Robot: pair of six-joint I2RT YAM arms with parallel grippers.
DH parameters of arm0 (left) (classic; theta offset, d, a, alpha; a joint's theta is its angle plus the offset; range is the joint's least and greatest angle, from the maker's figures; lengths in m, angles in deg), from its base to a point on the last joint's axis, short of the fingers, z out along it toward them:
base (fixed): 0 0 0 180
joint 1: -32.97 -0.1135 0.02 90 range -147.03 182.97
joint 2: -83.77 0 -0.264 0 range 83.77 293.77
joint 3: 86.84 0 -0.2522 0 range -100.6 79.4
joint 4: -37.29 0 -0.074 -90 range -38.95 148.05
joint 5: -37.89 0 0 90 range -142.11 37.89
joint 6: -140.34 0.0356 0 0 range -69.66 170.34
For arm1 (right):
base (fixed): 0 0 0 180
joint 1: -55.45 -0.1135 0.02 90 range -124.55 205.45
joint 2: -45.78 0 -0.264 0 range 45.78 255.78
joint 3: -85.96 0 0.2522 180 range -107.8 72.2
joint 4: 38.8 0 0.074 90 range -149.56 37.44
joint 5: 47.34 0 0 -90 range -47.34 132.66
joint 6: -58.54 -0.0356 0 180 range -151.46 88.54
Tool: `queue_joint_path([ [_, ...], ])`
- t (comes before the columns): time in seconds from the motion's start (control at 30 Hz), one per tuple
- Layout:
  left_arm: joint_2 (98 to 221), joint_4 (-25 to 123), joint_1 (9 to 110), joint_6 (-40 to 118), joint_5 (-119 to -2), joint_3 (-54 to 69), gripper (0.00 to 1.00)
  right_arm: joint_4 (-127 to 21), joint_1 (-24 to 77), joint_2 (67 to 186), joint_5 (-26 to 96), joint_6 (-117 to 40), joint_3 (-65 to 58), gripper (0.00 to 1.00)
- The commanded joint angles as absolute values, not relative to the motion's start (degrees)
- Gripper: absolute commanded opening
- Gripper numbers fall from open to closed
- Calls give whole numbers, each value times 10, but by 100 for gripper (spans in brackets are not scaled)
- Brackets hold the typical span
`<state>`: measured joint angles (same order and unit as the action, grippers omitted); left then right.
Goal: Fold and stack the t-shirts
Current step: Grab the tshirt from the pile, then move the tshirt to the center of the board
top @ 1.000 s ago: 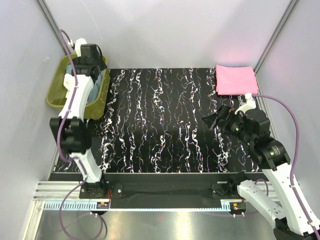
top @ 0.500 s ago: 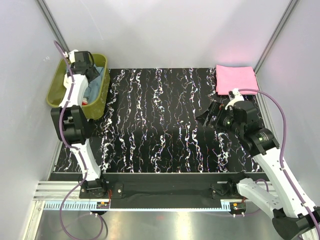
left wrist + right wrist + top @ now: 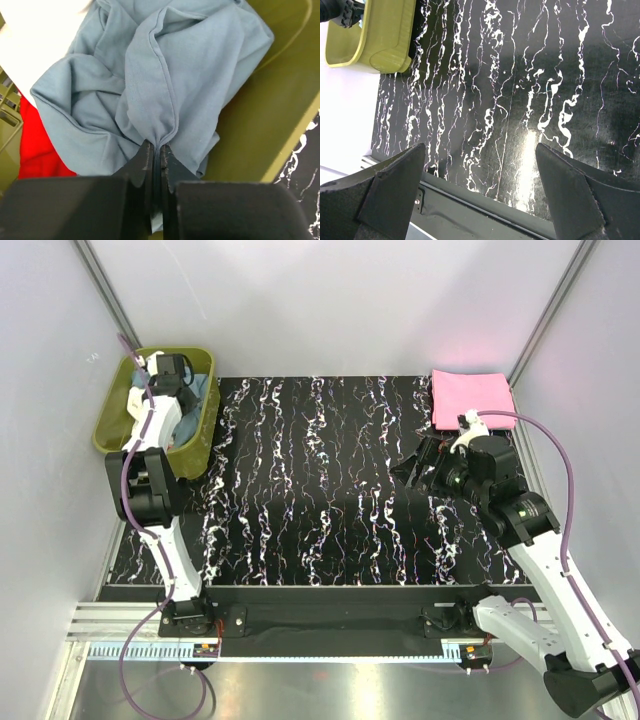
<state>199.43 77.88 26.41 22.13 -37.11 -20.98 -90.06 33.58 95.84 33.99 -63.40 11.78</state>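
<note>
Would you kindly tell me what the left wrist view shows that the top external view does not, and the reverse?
Only the left wrist view: the left gripper shut on a pinched fold of the blue-grey t-shirt, with the red t-shirt beside it. Only the top external view: the folded pink t-shirt at the far right corner of the table, and the right gripper, open above the bare table. Both: the olive-green tub holding the blue-grey t-shirt, and the black patterned table.
</note>
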Motion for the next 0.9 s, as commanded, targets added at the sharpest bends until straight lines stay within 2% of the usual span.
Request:
queue_joint_path([
  [0.0, 1921, 744, 290, 242, -382, -236, 0, -879, 333, 953, 336, -620, 90, 99],
  [0.17, 1843, 743, 359, 294, -373, -308, 0, -865, 333, 954, 332, -608, 86, 100],
  [0.33, 1752, 657, 447, 326, -389, -327, 0, -873, 333, 958, 347, -612, 73, 100],
  [0.53, 1642, 561, 483, 239, -517, -309, 0, -855, 333, 939, 341, -627, 91, 100],
  [0.6, 1621, 540, 488, 207, -608, -294, 0, -853, 333, 940, 347, -627, 93, 100],
  [0.7, 1604, 550, 508, 177, -669, -257, 0, -864, 333, 953, 364, -625, 80, 100],
  [0.87, 1556, 512, 546, 123, -730, -51, 0, -878, 332, 970, 376, -618, 70, 100],
])
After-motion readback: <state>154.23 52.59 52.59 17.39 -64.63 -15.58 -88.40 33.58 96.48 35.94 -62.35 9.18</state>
